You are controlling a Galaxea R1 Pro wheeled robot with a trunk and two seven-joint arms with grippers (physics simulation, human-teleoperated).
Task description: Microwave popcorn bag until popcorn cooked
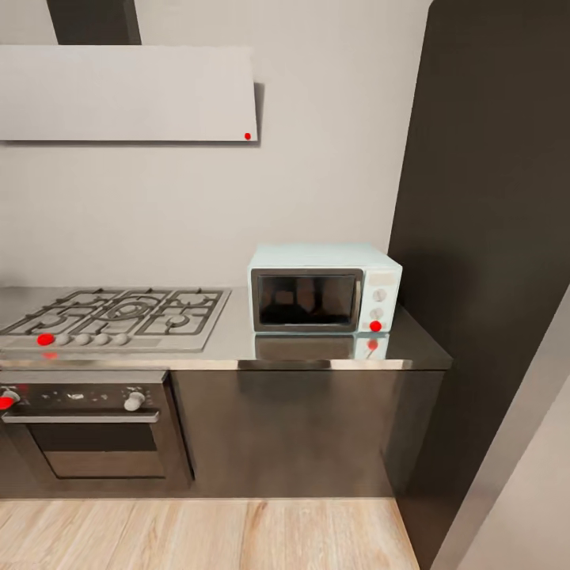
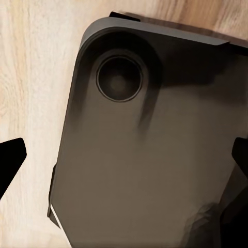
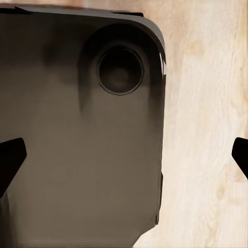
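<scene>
The pale blue microwave (image 1: 324, 289) stands on the grey countertop (image 1: 237, 348) in the head view, right of centre, with its dark glass door closed and its knobs on the white panel at its right. The popcorn bag is out of view. In the left wrist view my left gripper (image 2: 124, 160) is open, its dark fingertips (image 2: 10, 160) far apart over my own dark base (image 2: 144, 155). My right gripper (image 3: 124, 155) is open too, with nothing between its fingertips (image 3: 10, 157).
A grey gas hob (image 1: 119, 317) sits left of the microwave, above a black oven (image 1: 87, 427) with silver knobs. A tall dark cabinet (image 1: 491, 237) closes off the right side. A range hood (image 1: 127, 91) hangs on the wall. Wooden floor (image 1: 198, 534) lies before the counter.
</scene>
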